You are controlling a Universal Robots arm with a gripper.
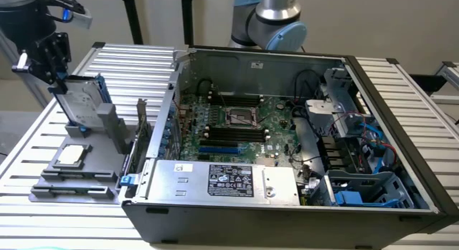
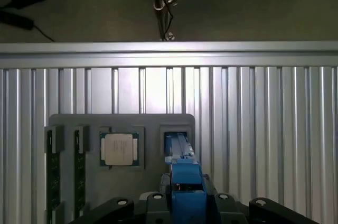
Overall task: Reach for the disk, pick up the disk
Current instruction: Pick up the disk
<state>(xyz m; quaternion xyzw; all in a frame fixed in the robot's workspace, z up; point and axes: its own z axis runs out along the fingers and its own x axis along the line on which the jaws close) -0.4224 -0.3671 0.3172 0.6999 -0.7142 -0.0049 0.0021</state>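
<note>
jaws: narrow, clamped on disk [image 2: 186, 182] blue rail | disk upright in grey holder [image 2: 148, 126]

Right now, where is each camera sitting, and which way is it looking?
Exterior view: off the arm, up high, looking down into the open computer case on the table; the arm and claw show.
Wrist view: on the wrist, looking down along the disk to the grey tray; parts of the claw show.
Both share the disk, the chip and the grey tray.
</note>
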